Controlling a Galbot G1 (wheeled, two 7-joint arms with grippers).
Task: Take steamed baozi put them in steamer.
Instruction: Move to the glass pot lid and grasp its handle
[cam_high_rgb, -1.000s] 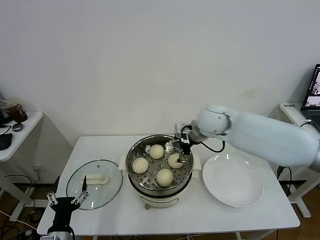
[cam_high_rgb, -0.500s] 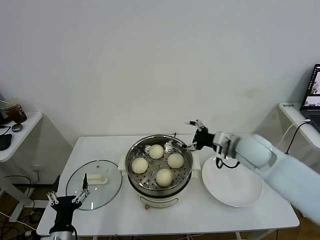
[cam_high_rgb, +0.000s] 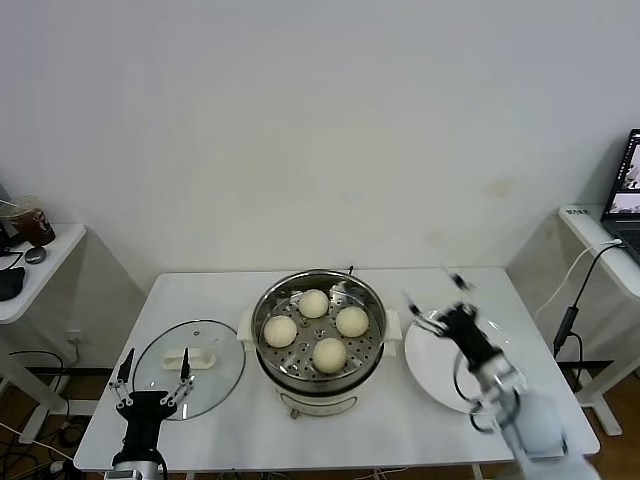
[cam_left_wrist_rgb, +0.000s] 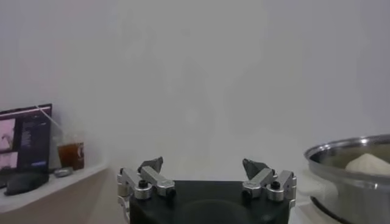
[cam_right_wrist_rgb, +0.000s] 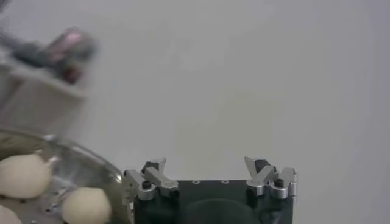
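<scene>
Several cream-white baozi lie on the perforated tray of the steamer (cam_high_rgb: 300, 390): one at the back (cam_high_rgb: 313, 303), one at the right (cam_high_rgb: 351, 321), one at the left (cam_high_rgb: 280, 331), one at the front (cam_high_rgb: 329, 354). My right gripper (cam_high_rgb: 433, 290) is open and empty, raised over the white plate, right of the steamer. In the right wrist view the gripper (cam_right_wrist_rgb: 206, 165) is open, with three baozi (cam_right_wrist_rgb: 21, 175) in the steamer (cam_right_wrist_rgb: 91, 161) beside it. My left gripper (cam_high_rgb: 155, 365) is open and empty over the glass lid, as the left wrist view (cam_left_wrist_rgb: 202, 165) also shows.
A flat white plate (cam_high_rgb: 425, 365) lies right of the steamer. A round glass lid (cam_high_rgb: 215, 385) with a white handle lies left of it. A side table with a cup (cam_high_rgb: 35, 222) stands at far left, and a laptop (cam_high_rgb: 630, 190) at far right.
My right gripper has pulled out of the steamer, leaving the right-hand baozi there, and moved right and forward over the plate. My left gripper has shifted slightly right.
</scene>
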